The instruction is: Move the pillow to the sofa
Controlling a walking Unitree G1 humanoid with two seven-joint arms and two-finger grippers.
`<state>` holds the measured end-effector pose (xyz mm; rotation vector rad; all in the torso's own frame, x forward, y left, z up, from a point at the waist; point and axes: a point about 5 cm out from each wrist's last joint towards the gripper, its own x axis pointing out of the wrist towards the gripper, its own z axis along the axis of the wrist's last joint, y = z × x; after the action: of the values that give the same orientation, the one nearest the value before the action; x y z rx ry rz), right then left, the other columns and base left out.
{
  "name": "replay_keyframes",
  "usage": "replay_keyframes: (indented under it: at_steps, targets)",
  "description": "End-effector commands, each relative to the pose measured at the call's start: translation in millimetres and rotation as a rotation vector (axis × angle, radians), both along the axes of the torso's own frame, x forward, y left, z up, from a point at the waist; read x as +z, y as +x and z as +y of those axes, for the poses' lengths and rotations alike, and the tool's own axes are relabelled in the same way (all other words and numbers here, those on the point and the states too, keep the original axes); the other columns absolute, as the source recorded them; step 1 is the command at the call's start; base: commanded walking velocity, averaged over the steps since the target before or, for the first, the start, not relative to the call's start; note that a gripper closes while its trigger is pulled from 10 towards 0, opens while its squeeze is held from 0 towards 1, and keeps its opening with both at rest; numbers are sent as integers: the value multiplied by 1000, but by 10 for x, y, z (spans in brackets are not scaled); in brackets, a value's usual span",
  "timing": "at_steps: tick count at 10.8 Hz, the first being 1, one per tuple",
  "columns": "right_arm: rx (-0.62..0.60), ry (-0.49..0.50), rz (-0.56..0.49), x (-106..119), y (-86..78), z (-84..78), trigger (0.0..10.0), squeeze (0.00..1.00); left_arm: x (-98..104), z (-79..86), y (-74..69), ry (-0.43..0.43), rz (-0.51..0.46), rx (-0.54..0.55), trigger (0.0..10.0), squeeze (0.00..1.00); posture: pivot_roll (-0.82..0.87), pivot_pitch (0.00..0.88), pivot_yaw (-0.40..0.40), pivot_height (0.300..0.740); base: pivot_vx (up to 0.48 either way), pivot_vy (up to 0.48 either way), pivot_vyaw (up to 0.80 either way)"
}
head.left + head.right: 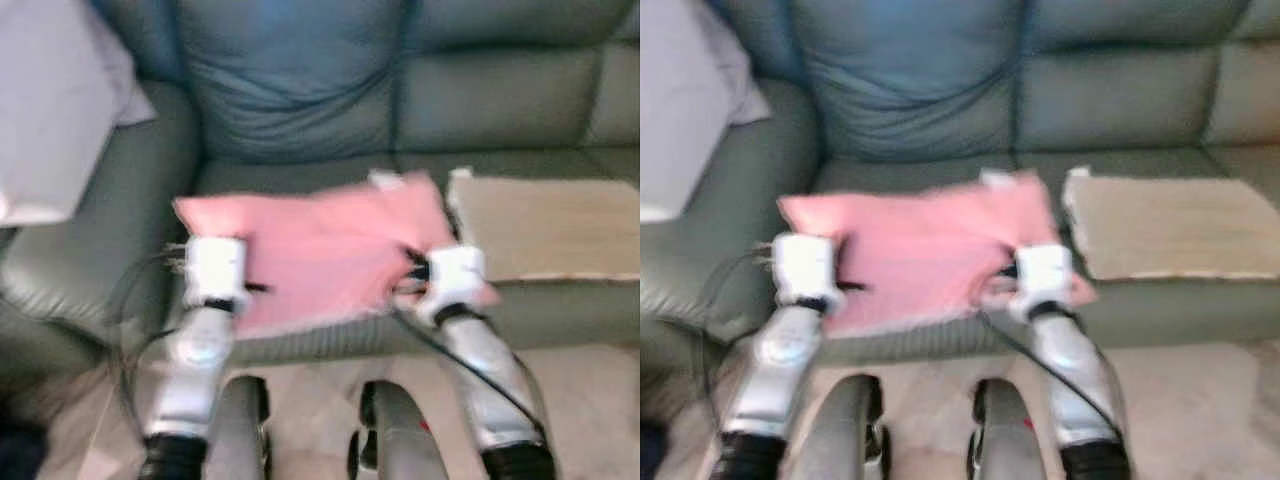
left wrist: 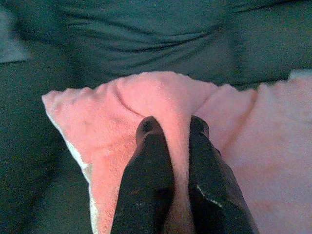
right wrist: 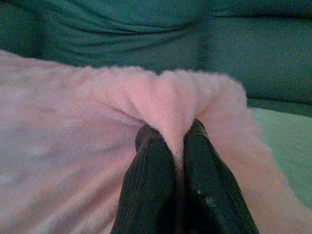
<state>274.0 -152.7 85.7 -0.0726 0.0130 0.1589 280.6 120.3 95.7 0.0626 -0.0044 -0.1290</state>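
- Pink pillow [image 1: 320, 255] flat on the seat of the green sofa [image 1: 300, 110], front edge over the seat's lip.
- Left hand [image 2: 173, 134] clamped on a fold at the pillow's left side.
- Right hand [image 3: 170, 134] clamped on a fold near its right corner.
- Beige mat [image 1: 550, 225] just beside, to the right.
- White cushion [image 1: 50, 110] on the left armrest.

one pink pillow [image 1: 320, 255], one sofa [image 1: 300, 90], two grippers

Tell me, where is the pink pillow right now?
In the head views the pink pillow lies over the sofa seat's front edge, pinched at each end by the left gripper and right gripper, with a beige mat to its right.
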Motion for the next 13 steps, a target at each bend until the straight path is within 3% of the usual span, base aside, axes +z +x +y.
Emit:
replay_keyframes:
  at_steps: [1,4,6,8,9,10,11,12,13]
  targets:
    - [24,14,-19,41,10,85,10000,0,-11,75,-1,7,7,24,10000,0,-38,133,-27,633,0,0,0]
    - [36,17,1,7,-31,114,10000,0,-120,61,-42,45,55,21,10000,0,-32,173,-43,633,0,0,0]
    - [41,18,20,-30,-76,118,10000,0,-163,148,-10,57,69,60,10000,0,-29,212,-44,633,0,0,0]
    - [-4,7,28,20,14,-12,10000,0,-92,176,95,67,65,69,10000,0,-17,293,-31,633,0,0,0]
    - [-43,-2,42,42,135,-165,10000,0,-37,164,196,90,47,59,10000,0,-13,340,-20,633,0,0,0]
    - [-51,-9,40,99,267,-256,10000,0,-12,282,315,132,44,115,10000,0,-14,379,-4,633,0,0,0]
    - [-40,-11,46,135,346,-268,10000,0,19,381,387,152,44,160,10000,0,-11,405,8,633,0,0,0]
    - [-36,-24,52,199,490,-285,10000,0,113,592,518,133,50,279,10000,0,-6,435,26,633,0,0,0]
    - [-29,-32,36,264,588,-305,10000,0,179,658,577,143,39,314,10000,0,6,452,40,633,0,0,0]
